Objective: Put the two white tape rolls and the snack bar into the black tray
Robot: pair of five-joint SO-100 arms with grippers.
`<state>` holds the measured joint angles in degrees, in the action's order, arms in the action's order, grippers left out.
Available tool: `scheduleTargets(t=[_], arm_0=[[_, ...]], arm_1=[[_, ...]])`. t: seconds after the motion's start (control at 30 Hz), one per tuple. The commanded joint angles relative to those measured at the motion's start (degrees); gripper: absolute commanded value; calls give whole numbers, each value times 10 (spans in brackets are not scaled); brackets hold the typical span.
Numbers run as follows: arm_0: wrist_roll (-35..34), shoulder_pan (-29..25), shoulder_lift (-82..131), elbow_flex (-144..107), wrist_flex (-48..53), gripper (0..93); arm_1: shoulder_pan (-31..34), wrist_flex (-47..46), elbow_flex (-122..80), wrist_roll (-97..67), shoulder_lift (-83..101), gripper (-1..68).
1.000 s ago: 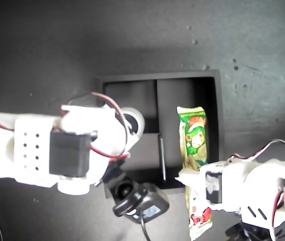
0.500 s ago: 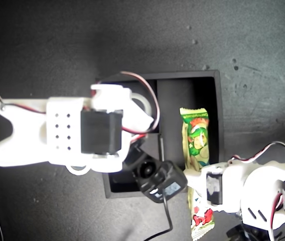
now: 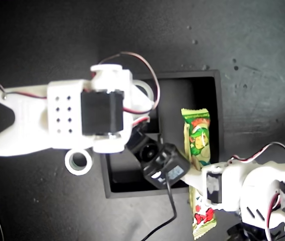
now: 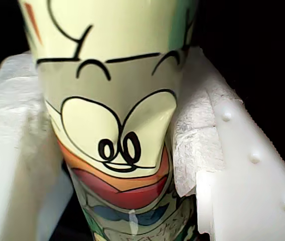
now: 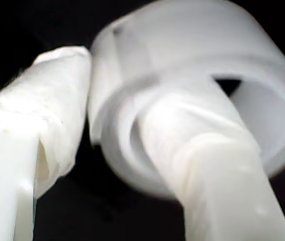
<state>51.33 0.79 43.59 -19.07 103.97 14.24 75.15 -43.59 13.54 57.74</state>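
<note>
In the exterior view, the black tray (image 3: 212, 80) sits on the dark table (image 3: 42, 40); the snack bar (image 3: 197, 150) lies half in its long compartment, its lower end overhanging. A white tape roll (image 3: 78, 161) rests on the table just beside the tray's left wall. The first wrist view shows my first claw (image 4: 115, 145) clenched on the bar. In the second wrist view, my second claw (image 5: 117, 120) grips another tape roll (image 5: 192, 65) through its wall.
</note>
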Motion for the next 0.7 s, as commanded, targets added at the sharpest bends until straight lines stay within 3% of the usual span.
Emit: scheduleTargets(t=[0.0,0.23,0.43,0.6,0.67], arm_0=[[3,5,31,-13,11,142],[2,4,66,-49,11,155],[-2,5,141,-95,11,155],[18,-10,314,-216,11,150],[44,-30,391,-272,11,148]], arm_1=[[4,12,0,14,8,189],[-2,37,-6,15,8,237],[-4,123,51,19,8,224],[21,268,251,35,8,131],[38,280,264,56,41,71]])
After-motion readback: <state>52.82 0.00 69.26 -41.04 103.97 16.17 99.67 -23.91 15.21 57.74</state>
